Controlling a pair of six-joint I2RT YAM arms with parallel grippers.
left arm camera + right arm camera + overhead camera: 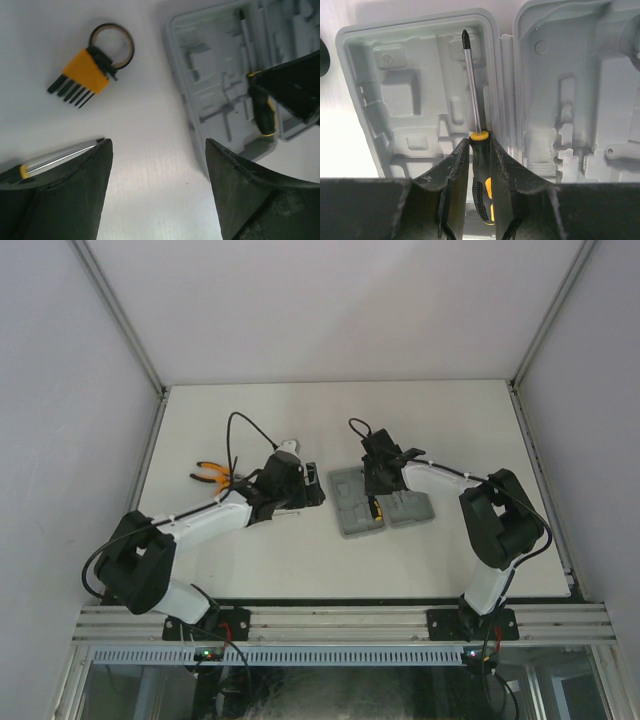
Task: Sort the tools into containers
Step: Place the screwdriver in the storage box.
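Note:
The grey tool case (415,60) lies open on the table, both moulded halves up. My right gripper (480,142) is shut on the black-and-yellow handle of a screwdriver (472,85) that lies along a groove at the inner edge of the case's left half, tip pointing away. My left gripper (159,145) stands open over bare table left of the case (210,70), with nothing between its fingers. A second screwdriver (60,157) lies just outside its left finger. The orange hex-key set (85,74) with its ring lies beyond. Orange-handled pliers (210,475) lie at the far left.
In the top view the case (350,502) sits mid-table between the two arms. White walls close in the table on three sides. The right arm's dark body (295,85) hangs over the case in the left wrist view.

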